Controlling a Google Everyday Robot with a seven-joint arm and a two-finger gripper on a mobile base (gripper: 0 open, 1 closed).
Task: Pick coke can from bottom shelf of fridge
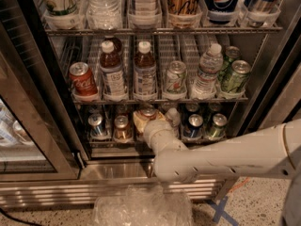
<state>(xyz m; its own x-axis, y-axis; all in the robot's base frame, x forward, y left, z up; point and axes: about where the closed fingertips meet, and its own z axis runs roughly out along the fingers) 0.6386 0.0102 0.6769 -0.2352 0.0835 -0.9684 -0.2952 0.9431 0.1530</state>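
The fridge point(113, 171) stands open in front of me. My white arm reaches from the right into its bottom shelf point(106, 142). The gripper point(146, 119) is in the middle lane of that shelf, mostly hidden behind its own cream wrist. A silver can top, which I take for the coke can point(148, 111), shows right at the gripper; its body is hidden. A copper-brown can point(122, 128) stands just left of it. A red can with white Coca-Cola script point(83, 80) stands on the middle rack at the left.
The bottom shelf also holds a blue can point(96, 125), a dark can point(194, 125) and a green can point(217, 125). Bottles and cans fill the racks above. The glass door point(19, 140) hangs open at the left. Crumpled clear plastic point(141, 208) lies on the floor.
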